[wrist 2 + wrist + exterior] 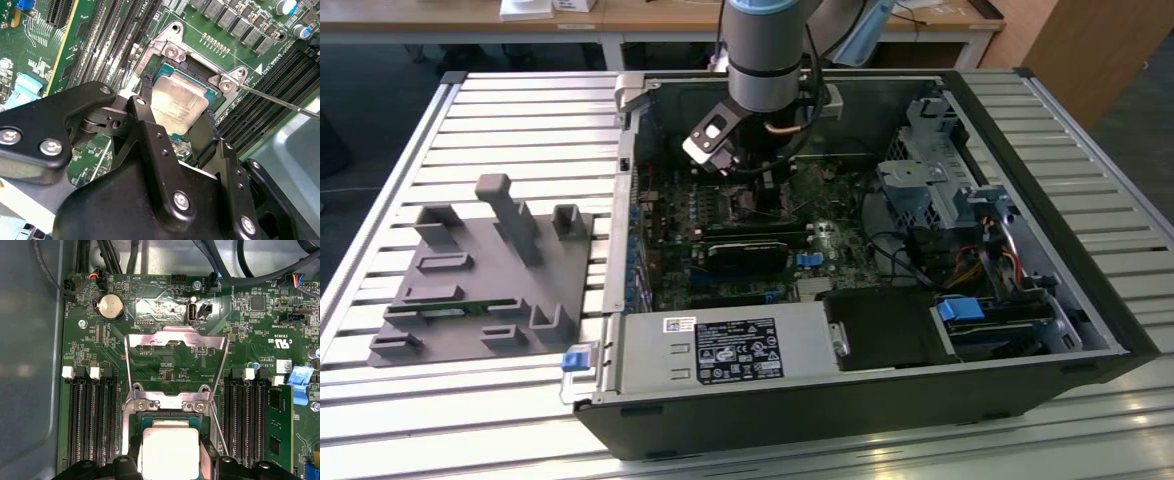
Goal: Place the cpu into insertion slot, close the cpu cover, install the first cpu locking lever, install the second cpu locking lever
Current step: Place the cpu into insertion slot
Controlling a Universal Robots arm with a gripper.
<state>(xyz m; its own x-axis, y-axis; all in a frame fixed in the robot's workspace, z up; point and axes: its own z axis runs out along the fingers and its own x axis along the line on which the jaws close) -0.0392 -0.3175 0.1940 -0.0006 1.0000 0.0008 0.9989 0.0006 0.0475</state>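
Arm [767, 50] reaches down into the open computer case [854, 400]. The gripper [175, 110] is low over the board.

- Fingers [147, 125]: closed in on two opposite edges of the chip [180, 102], with no gap visible on either side. I read it as a pinch across the chip's width. Gripping the edges leaves the silver top bare and keeps the pads off the underside.
- Chip: directly between the fingertips, flat and square to the socket opening. Its own blue-green base shows around the silver top. It looks level with the socket, or very nearly. I cannot tell whether it is fully seated or held just above.
- Cover frame [212, 340]: in the first wrist view it lies past the fingertips, swung back flat on its hinge with the board showing through its open centre. Laid back like that, it leaves the socket open from above, so the fingers have a straight path down.
- Hinge plate [167, 402]: sits between the fingertips and the folded-back frame, with two screws showing.
- Lever [280, 102]: a thin wire rod just outside one finger, angled away and not latched (it has to be free for the frame to lie open).

Judgement: the placing step is in hand. The cover is not closed and neither lever is installed.
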